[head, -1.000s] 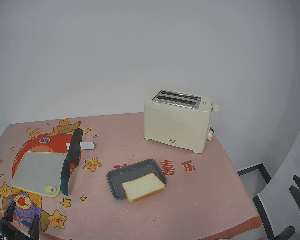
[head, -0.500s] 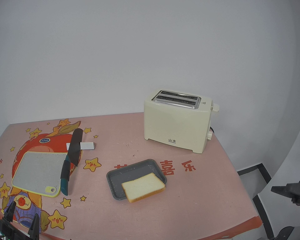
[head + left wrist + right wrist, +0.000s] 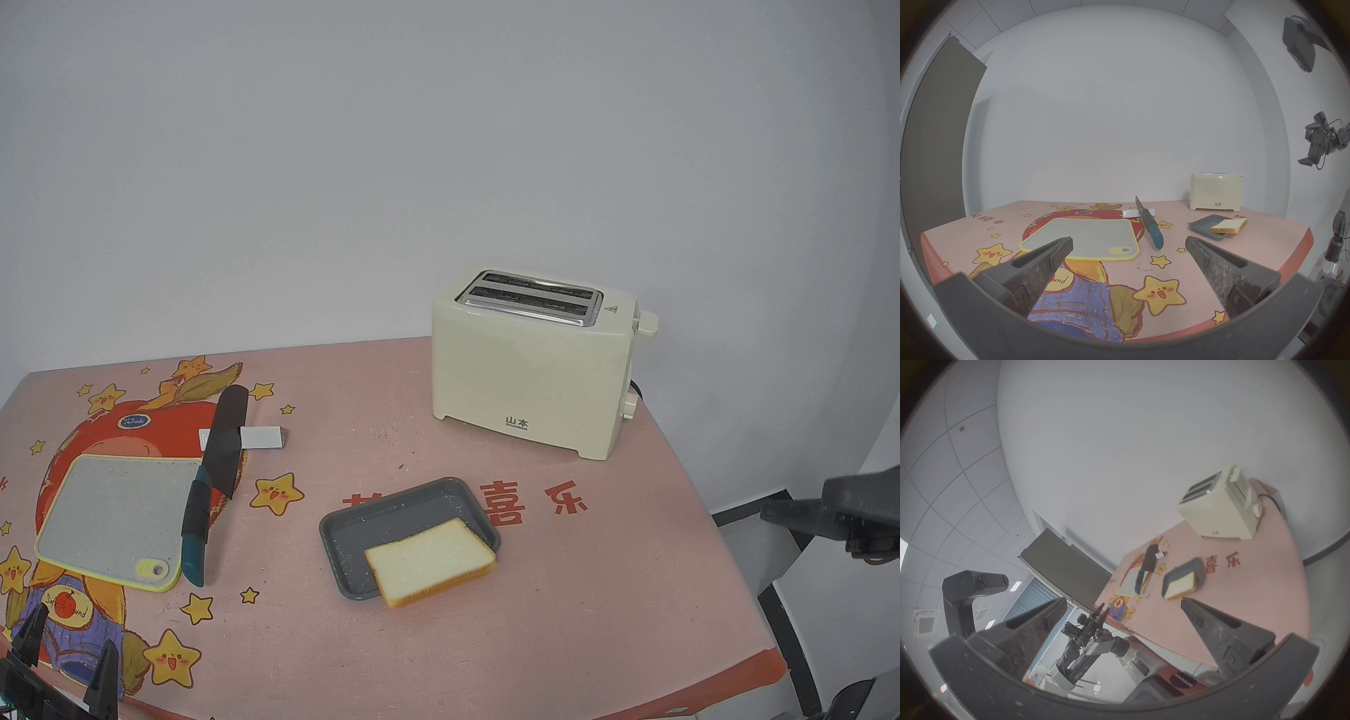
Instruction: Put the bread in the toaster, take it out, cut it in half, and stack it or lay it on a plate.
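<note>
One slice of bread [image 3: 429, 561], one grey tray [image 3: 375, 521], one toaster [image 3: 530, 375] with two slots, one knife [image 3: 211, 478], one cutting board [image 3: 112, 516]; the bread is pale and square with a brown crust; it lies on the tray, overhanging the rim, well ahead of the left gripper [image 3: 1128, 244], whose jaws are spread and hold nothing; the right gripper [image 3: 1124, 603] jaws are also spread and empty, far from the bread.

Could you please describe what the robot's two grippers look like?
Both the left gripper and the right gripper are dark grey: two tapered, wedge-shaped jaws with scuffed, speckled inner faces, mounted on a broad curved bar. A thin cable hangs beside the right gripper.
</note>
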Tool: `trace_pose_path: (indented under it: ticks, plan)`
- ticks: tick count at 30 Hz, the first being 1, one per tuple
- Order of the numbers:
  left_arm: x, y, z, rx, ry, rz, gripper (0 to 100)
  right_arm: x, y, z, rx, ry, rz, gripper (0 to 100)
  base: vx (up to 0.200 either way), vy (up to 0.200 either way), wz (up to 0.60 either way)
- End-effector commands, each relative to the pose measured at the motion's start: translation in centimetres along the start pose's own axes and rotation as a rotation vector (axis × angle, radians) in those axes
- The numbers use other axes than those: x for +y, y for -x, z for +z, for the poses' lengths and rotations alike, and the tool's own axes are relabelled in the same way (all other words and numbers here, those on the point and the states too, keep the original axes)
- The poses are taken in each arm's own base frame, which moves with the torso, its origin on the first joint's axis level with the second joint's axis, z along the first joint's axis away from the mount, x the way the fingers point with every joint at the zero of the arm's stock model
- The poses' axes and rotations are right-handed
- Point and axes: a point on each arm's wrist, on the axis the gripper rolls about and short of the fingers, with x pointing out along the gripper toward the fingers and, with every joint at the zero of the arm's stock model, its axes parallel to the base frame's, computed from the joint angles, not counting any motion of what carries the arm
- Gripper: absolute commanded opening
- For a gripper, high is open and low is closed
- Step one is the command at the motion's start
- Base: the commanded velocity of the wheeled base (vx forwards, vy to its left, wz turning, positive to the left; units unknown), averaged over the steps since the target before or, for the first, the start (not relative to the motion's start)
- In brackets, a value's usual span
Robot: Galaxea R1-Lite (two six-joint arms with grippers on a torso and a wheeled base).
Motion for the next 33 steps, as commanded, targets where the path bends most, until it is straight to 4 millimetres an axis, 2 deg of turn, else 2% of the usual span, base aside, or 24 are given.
trace_pose_path:
  ticks: [1,6,8,10,14,21,24,26,33]
  plan:
    - [0.0,-0.1,-0.4,0.018,0.0,0.0,100,-0.9,-1.6,0.2,-0.001,0.002,0.011,100,0.0,0.0,0.0]
    - [0.0,-0.1,-0.4,0.016,0.0,0.0,100,-3.0,-4.1,-0.4,0.037,-0.012,-0.014,100,0.0,0.0,0.0]
    - [0.0,-0.1,-0.4,0.016,0.0,0.0,100,-4.1,-4.7,-1.4,0.081,-0.037,-0.048,100,0.0,0.0,0.0]
    - [0.0,-0.1,-0.4,0.016,0.0,0.0,100,-4.5,-5.1,-2.1,0.121,-0.05,-0.057,100,0.0,0.0,0.0]
    - [0.0,-0.1,-0.4,0.016,0.0,0.0,100,-4.0,-5.8,-1.7,0.138,-0.061,-0.043,100,0.0,0.0,0.0]
    - [0.0,-0.1,-0.4,0.018,0.0,0.0,100,-3.5,-10.2,-0.7,0.211,-0.109,-0.031,100,0.0,0.0,0.0]
    - [0.0,-0.1,-0.4,0.016,0.0,0.0,100,-2.6,-11.7,-0.5,0.24,-0.161,-0.004,100,0.0,0.0,0.0]
    - [0.0,-0.1,-0.4,0.018,0.0,0.0,100,-1.9,-12.0,-0.8,0.263,-0.205,0.018,100,0.0,0.0,0.0]
    - [0.0,-0.1,-0.4,0.016,0.0,0.0,100,-1.2,-13.1,-2.9,0.376,-0.337,0.016,100,0.0,0.0,0.0]
